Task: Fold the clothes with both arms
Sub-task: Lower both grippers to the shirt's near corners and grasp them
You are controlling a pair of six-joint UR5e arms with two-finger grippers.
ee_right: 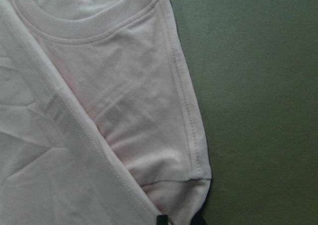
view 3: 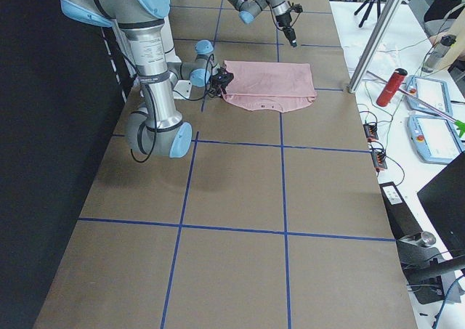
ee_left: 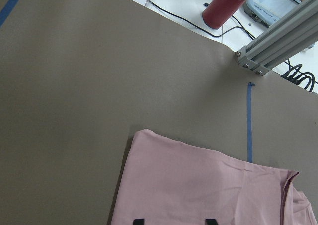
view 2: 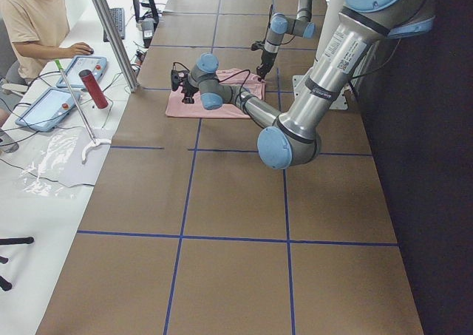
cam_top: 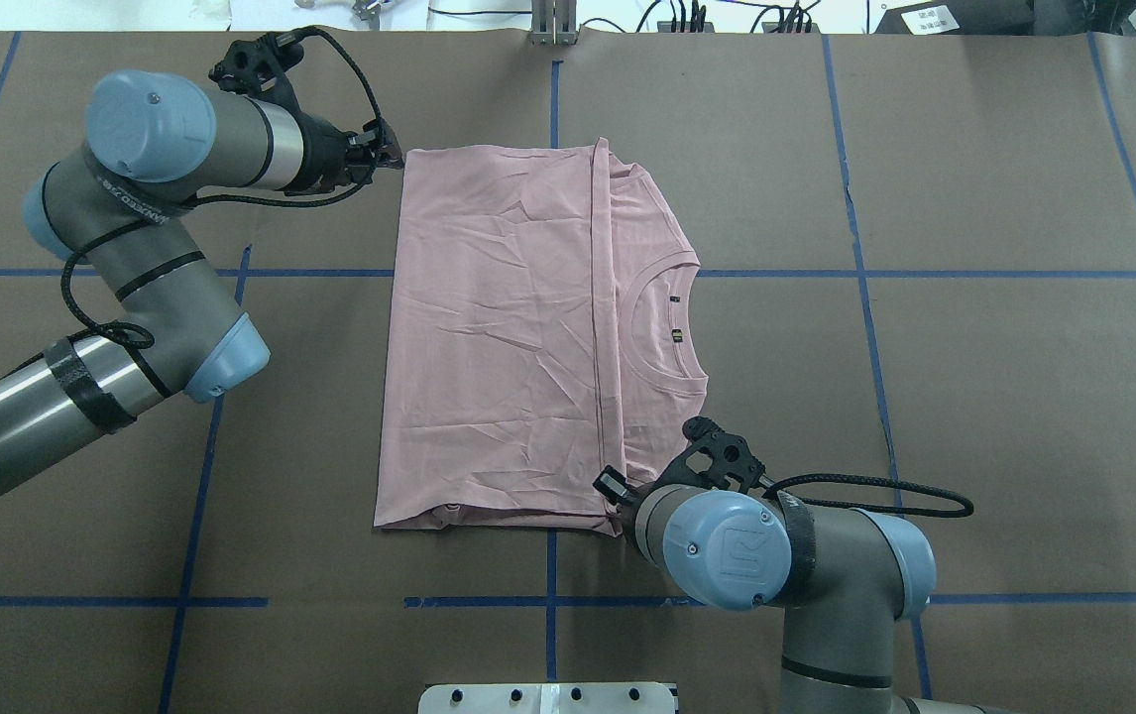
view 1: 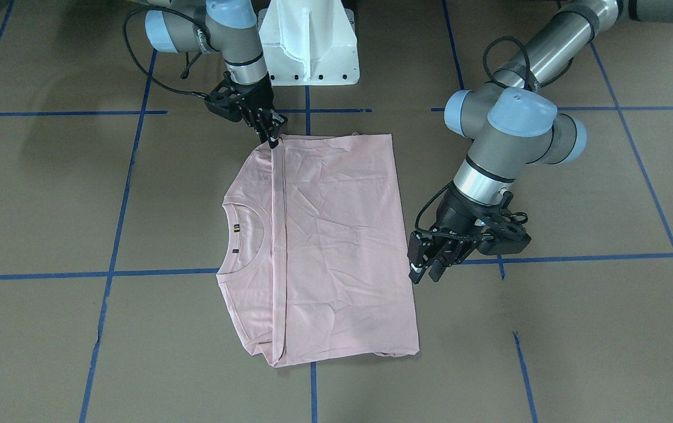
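The pale pink T-shirt [view 1: 342, 235] [cam_top: 499, 337] lies flat on the brown table, its lower half folded over toward the ribbed collar [cam_top: 649, 327]. My right gripper [view 1: 272, 140] [cam_top: 613, 491] is down at the shirt's near edge, where the folded hem ends. In the right wrist view the gripper [ee_right: 179, 219] shows its tips a little apart, with cloth [ee_right: 124, 111] lying between them. My left gripper [view 1: 426, 275] [cam_top: 392, 157] hangs open and empty above the table, just off the shirt's far left corner [ee_left: 144, 135].
The white pedestal base [view 1: 307, 47] stands at the table's robot side. Beyond the far edge are an aluminium post [ee_left: 278, 36], a red cylinder [ee_left: 226, 4], cables and tablets. A person [view 2: 29, 24] sits at that desk. Blue tape lines cross the table.
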